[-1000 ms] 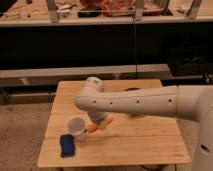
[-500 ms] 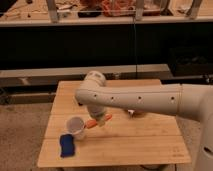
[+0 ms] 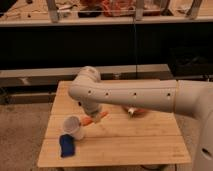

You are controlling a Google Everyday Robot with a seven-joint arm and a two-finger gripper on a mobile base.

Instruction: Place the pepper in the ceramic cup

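The pepper (image 3: 95, 119) is a slim orange piece, tilted, held well above the wooden table (image 3: 125, 145). My gripper (image 3: 93, 113) is at the end of the white arm, shut on the pepper from above. The ceramic cup (image 3: 73, 127) is a small white cup standing upright on the table just left of the pepper and slightly below it. The pepper's lower end is close to the cup's rim, outside the cup. The gripper is mostly in view below the wrist.
A blue object (image 3: 66, 145) lies near the table's front left corner, right below the cup. A red-orange plate with a white bottle (image 3: 134, 111) sits behind the arm at mid table. A dark shelf unit stands behind the table.
The arm has swung upward and its wrist has risen a little, lifting the pepper slightly. The cup's rim has shifted a little left; the blue object has stayed in place.
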